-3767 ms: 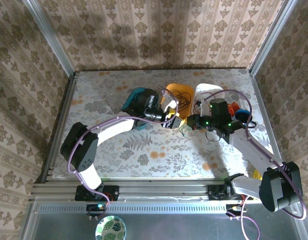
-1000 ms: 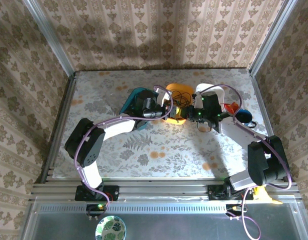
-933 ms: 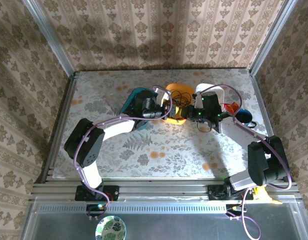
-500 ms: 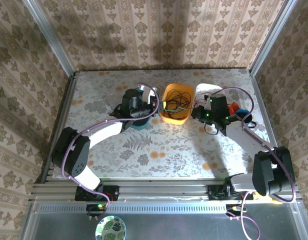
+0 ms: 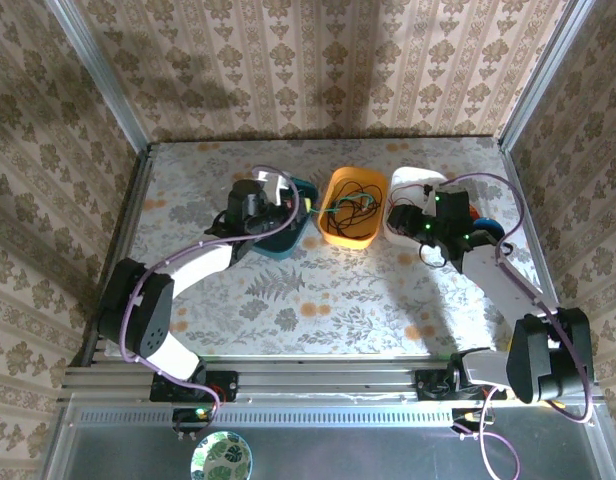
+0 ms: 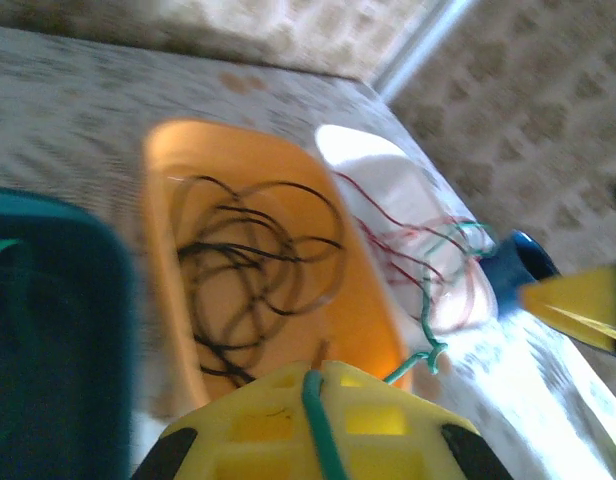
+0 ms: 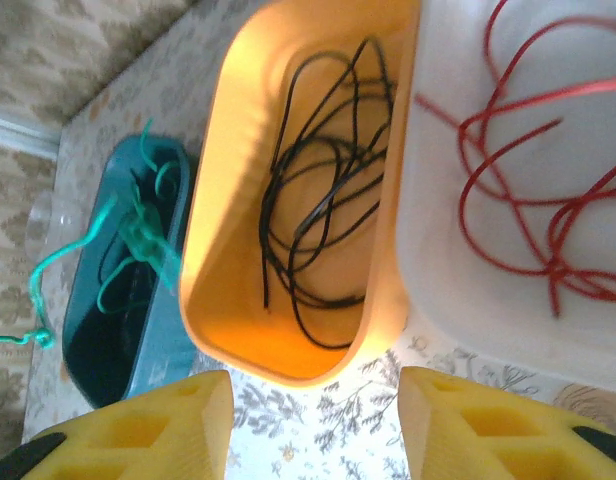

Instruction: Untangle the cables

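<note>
Last cable, I judge: I hold the thin green wire clamped in the left gripper over the teal plastic tub (right gripper released). Next move: feed its trailing end into that tub.

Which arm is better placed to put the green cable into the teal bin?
Left. The left gripper looks shut on the green cable and sits at the teal bin, while the right gripper is open, holding nothing, over the orange bin and white bin.
</note>
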